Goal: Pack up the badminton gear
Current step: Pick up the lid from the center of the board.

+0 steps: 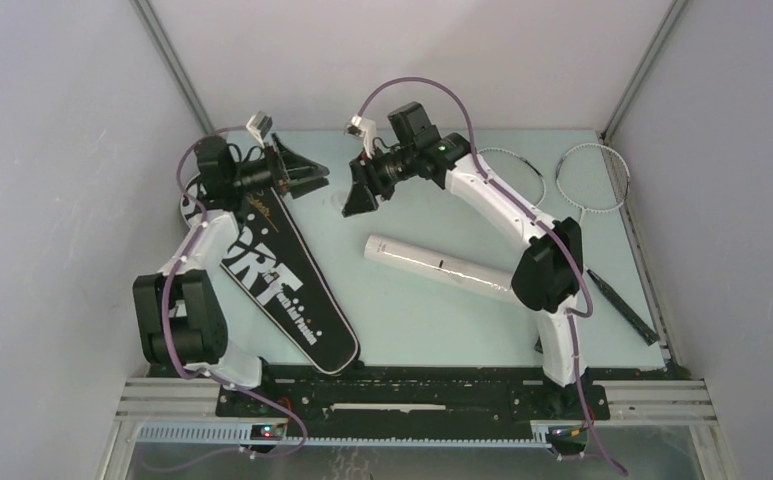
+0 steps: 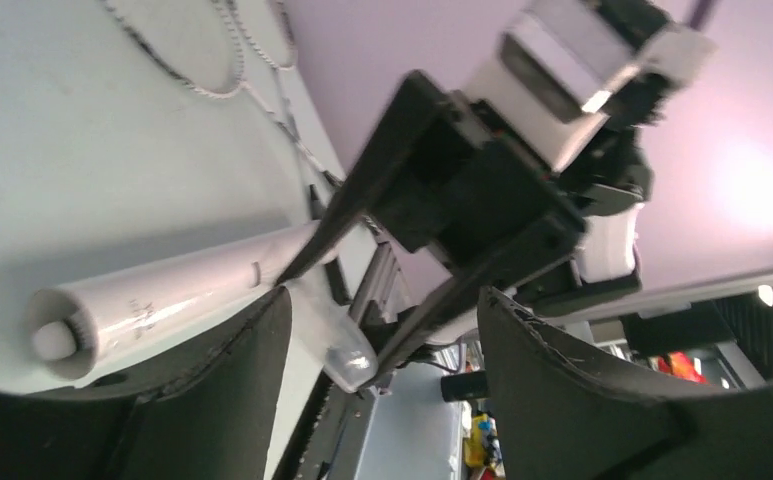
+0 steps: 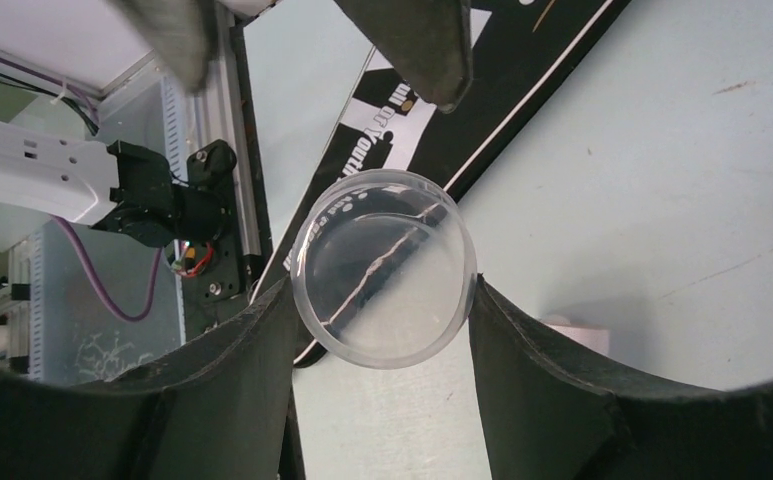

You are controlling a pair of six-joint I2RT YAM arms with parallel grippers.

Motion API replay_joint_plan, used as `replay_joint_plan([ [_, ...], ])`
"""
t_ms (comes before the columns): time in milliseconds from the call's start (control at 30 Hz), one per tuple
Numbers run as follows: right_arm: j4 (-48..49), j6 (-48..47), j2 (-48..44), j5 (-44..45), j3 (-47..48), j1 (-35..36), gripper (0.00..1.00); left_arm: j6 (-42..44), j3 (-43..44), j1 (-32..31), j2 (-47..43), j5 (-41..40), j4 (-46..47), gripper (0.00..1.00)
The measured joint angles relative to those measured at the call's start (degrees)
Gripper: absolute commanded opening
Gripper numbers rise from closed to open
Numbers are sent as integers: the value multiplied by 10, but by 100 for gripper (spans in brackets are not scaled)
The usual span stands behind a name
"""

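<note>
Pale green table fills the floor of a white-walled booth, with both arms reaching toward its far side.

The right gripper has its jaws partly closed on a clear round cap. The cap sits edge to edge between the two dark fingers and touches both. Beyond the cap, past the fingertips, lies the black bag with its white lettering. The fingers of the left gripper point back at these jaws from just beyond them.

The left jaws stand apart with nothing between them. The open gap faces the right gripper, close ahead but not touching it. Off to one side of the left fingers, lower on the table, lies the long white tube. Its open mouth is turned toward these jaws, and a small white rounded tip shows inside it. The bag lies under and behind the left gripper.

The racquets rest well apart from both sets of jaws, behind the right gripper at the table's far corner.
</note>
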Motion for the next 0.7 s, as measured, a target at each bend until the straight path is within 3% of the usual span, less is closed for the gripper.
replay_joint_plan([
  [267, 37, 36, -50, -30, -78, -39, 59, -402, -25, -28, 53, -14, 444, 62],
  [333, 47, 41, -65, -37, -90, -52, 59, -468, -25, -28, 78, -22, 514, 63],
  [467, 63, 47, -109, -46, -120, -75, 58, -548, -37, -37, 110, -41, 586, 65],
  [700, 83, 50, -158, -61, -126, -93, 58, -605, -49, -104, 120, -61, 638, 63],
])
